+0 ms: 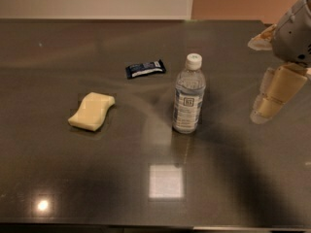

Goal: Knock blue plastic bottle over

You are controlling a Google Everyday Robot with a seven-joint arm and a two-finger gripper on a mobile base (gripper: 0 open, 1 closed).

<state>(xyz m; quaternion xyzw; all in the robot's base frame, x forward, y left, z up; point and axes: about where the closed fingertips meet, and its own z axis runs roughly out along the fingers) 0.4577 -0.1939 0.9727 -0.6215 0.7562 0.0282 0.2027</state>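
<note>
Blue plastic bottle point(190, 81) upright — square logo on label point(187, 102), illegible; hand point(272, 98) at right, grip unclear.

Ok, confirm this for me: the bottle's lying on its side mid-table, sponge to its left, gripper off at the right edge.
Not quite. The bottle is standing upright with its cap on top, not lying on its side, as the camera view shows. The rest holds: it is mid-table, the sponge is to its left, and the gripper is off at the right edge, apart from the bottle.

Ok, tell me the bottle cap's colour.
White cap on the blue plastic bottle, clear in the camera view; the gripper hangs near the right edge.
</note>
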